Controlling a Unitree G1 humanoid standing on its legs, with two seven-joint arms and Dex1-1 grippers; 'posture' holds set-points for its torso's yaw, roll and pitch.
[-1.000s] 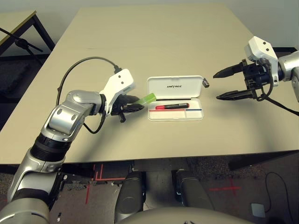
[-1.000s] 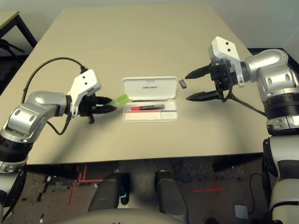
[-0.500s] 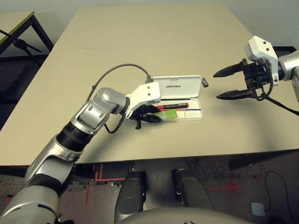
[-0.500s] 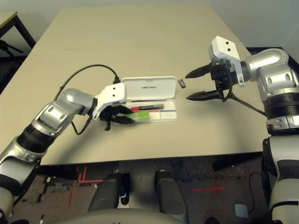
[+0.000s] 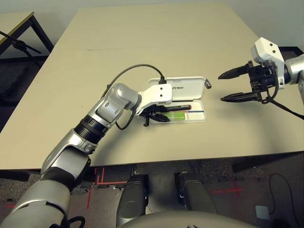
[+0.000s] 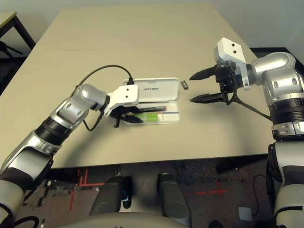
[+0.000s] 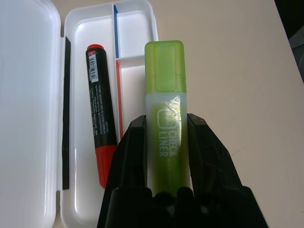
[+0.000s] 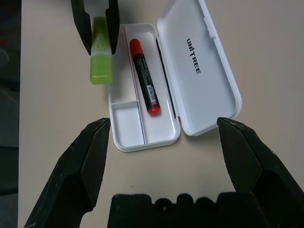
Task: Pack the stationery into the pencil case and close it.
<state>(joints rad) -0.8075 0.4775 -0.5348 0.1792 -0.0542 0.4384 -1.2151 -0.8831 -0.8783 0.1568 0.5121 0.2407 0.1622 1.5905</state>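
White hard plastic forms the pencil case (image 5: 179, 108), a flat rectangular box with rounded corners that lies open near the middle of the tan table (image 5: 142, 52). Its lid (image 8: 202, 71) is folded back flat on the far side and bears small dark "UNITREE" lettering. A thin blue strip and a red one run along the dividers of the shallow tray (image 7: 133, 38).

One marker (image 7: 100, 121) lies lengthwise in the tray's long compartment beside the lid hinge; it has a black barrel with a small white label, a red cap at one end and a red tip at the other.

The left gripper (image 5: 159, 115) is clamped on the light-green highlighter (image 7: 165, 114), its two black fingers (image 7: 130, 156) pressing the flat translucent body from both sides. That body carries white "CHECK LINER" print and ends in a brighter green cap. It hangs over the near edge of the tray, roughly parallel to the marker; whether it touches the case, I cannot tell.

A small dark-and-silver cylinder (image 5: 208, 84) sits on the table just off the lid's right corner.

The right gripper (image 5: 232, 85) is raised to the right of the case with its fingers spread wide, nothing between them.
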